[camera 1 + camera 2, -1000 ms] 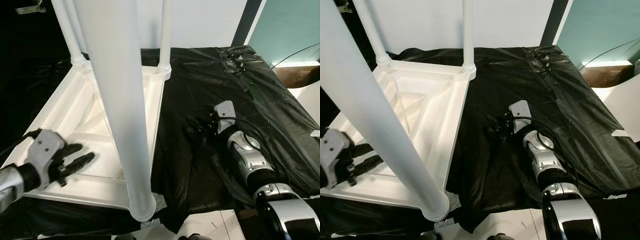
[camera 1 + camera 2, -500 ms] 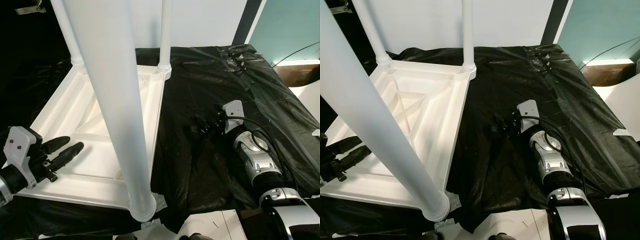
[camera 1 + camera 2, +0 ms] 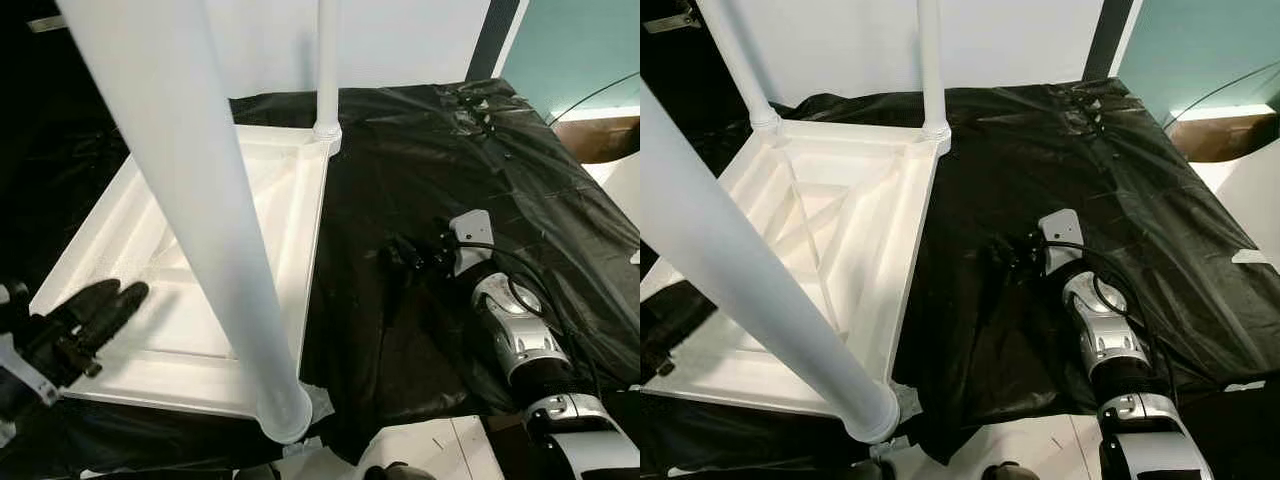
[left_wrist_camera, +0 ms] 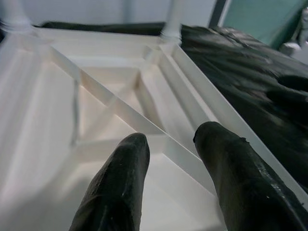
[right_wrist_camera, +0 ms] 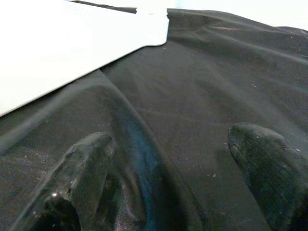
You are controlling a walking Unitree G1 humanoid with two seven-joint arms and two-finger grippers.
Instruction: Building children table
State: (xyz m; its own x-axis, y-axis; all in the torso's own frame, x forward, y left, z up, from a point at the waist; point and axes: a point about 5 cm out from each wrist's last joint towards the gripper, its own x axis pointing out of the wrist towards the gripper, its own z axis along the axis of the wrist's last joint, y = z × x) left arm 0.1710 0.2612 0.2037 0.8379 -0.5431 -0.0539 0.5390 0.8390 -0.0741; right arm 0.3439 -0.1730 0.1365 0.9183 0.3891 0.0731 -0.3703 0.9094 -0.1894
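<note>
**Upturned white table: stiff, light, best taken by the rim**

The left pincer [image 3: 95, 310] hovers over the near left corner of the tabletop [image 3: 840, 250], fingers [image 4: 118, 192] a moderate way apart, holding nothing. The tabletop lies face down on the left half of the surface [image 3: 1120, 200], which is draped in black sheet. Its underside is white, with a raised rim and moulded ribs [image 4: 115, 108] crossing in diagonals. Round white legs stand up from the corners: a near leg [image 3: 200, 200] looms large at the front, a far leg [image 3: 930, 60] rises at the back.

It looks like moulded plastic, so probably light and rigid, with a smooth, somewhat slippery skin. The legs would give leverage but could work loose in their sockets. The rim or a rib seems the surer hold, thin enough for the fingers to close across.

The right pincer [image 3: 400, 255] rests on the black sheet near the middle of the surface, beside the tabletop's right edge, fingers [image 5: 82, 163] spread wide and empty.
</note>
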